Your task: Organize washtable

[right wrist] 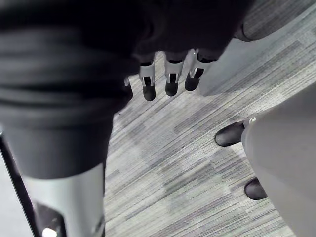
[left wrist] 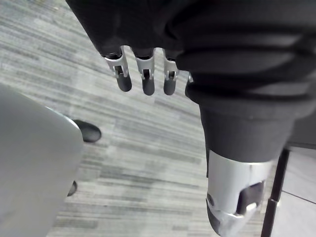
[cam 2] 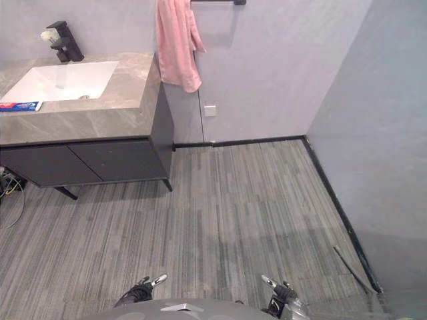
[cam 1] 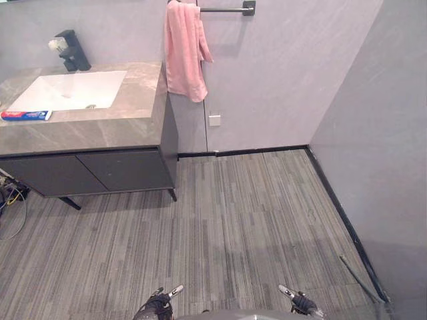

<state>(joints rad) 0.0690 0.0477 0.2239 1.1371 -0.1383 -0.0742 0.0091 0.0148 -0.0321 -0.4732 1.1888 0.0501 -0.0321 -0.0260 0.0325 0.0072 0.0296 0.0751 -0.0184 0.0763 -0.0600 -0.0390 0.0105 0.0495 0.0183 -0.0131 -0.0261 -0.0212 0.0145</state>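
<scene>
The washtable is a grey stone counter at the far left, with a white sink and a black faucet behind it. A red and blue toothpaste box lies flat on the counter in front of the sink's left corner. A pink towel hangs from a dark wall bar just right of the counter. My left hand and right hand hang low at the bottom edge, far from the counter. Relaxed fingers of the left hand hold nothing, and the right hand's fingers are the same.
A dark cabinet on slanted legs carries the counter. Striped grey floor lies between me and it. A grey wall closes the right side, with a thin rod on the floor by its base. Loose cables lie under the cabinet's left end.
</scene>
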